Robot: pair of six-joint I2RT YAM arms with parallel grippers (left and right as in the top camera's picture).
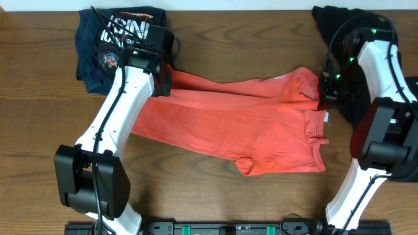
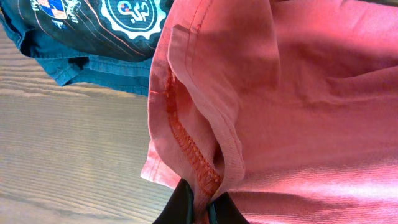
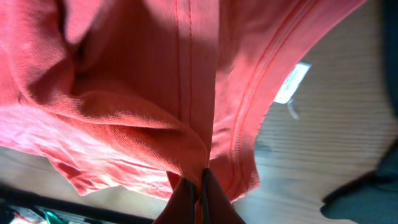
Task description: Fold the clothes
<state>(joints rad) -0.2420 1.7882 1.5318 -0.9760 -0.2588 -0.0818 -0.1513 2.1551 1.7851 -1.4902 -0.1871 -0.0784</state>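
Note:
A coral-red T-shirt (image 1: 241,121) lies stretched across the middle of the table, partly lifted along its far edge. My left gripper (image 1: 163,79) is shut on the hem end at the left, where the stitched hem (image 2: 189,146) runs into its jaws (image 2: 202,208). My right gripper (image 1: 323,88) is shut on the fabric at the collar end on the right, the cloth (image 3: 124,93) pinched between its jaws (image 3: 200,186). A small white neck tag (image 3: 291,84) hangs by the collar seam (image 1: 325,119).
A folded navy T-shirt with a white and colour print (image 1: 117,46) lies at the back left, just behind my left gripper (image 2: 81,37). A dark garment (image 1: 336,23) sits at the back right under the right arm. Bare wood tabletop (image 1: 196,189) lies in front.

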